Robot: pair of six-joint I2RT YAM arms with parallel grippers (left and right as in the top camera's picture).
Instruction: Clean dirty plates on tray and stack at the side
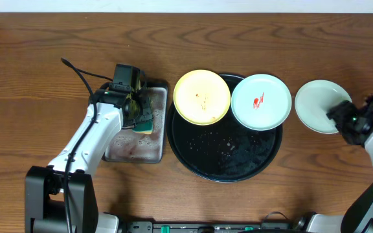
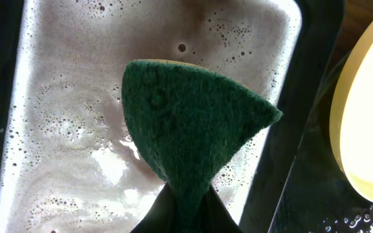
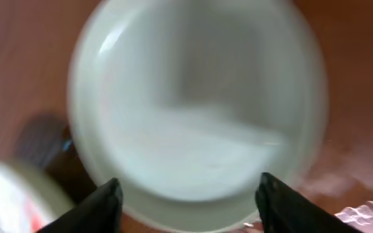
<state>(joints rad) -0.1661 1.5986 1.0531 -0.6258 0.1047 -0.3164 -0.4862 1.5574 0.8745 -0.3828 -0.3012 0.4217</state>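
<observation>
One mint plate (image 1: 316,103) lies below right gripper (image 1: 335,116).

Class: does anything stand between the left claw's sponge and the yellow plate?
Nothing visible does. The left claw holds the sponge over the grey tray; the yellow plate lies right beside that tray, on the black tray's rim.
</observation>
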